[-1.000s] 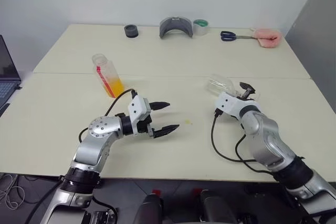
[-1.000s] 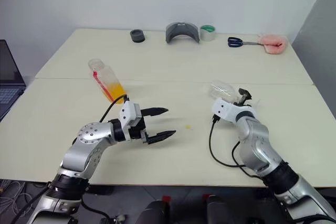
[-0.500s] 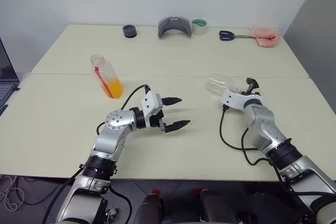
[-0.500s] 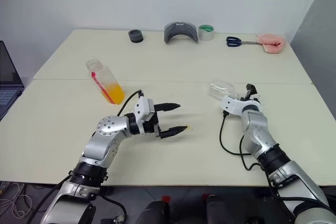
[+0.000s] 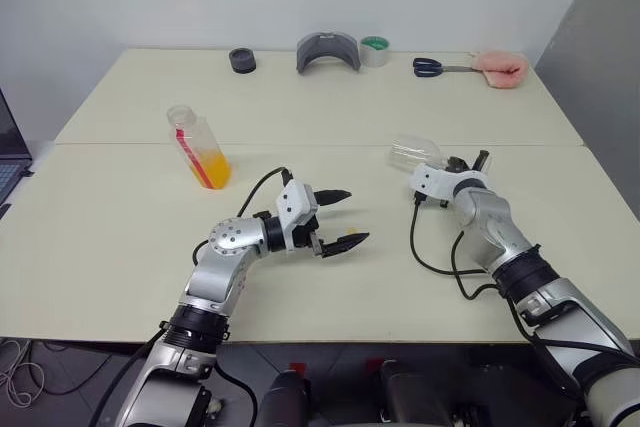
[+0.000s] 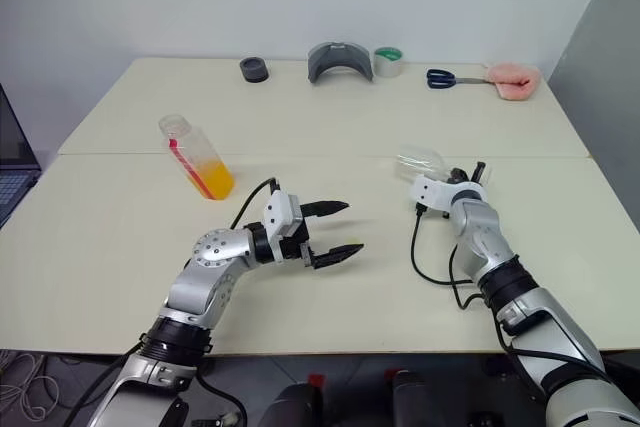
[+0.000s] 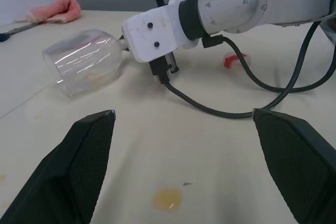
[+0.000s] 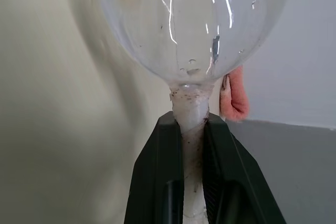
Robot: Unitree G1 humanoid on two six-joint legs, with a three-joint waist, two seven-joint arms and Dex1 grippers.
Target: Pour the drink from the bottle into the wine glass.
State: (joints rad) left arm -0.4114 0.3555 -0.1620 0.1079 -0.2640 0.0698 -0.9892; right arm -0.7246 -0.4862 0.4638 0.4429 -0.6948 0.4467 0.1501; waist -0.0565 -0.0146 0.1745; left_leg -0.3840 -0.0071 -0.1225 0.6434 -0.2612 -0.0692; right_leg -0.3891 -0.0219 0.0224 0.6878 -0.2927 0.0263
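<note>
Clear wine glass (image 5: 414, 154) lying at 3 o'clock, stem pinched by right end effector (image 8: 192, 129) | left end effector (image 5: 339, 217) spread wide, nothing held | step: glass being gripped | next: glass to be stood upright | bottle (image 5: 198, 145) at 10 o'clock on counter (image 5: 130, 217), not yet picked up

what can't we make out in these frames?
- Wine glass foot and lower stem: hidden by the right gripper, whose fingers are shut on the stem.
- Bottle: too small in the head views to tell if a cap is on.
- Small red-and-white piece on the table: partly behind the cable; can't identify it.
</note>
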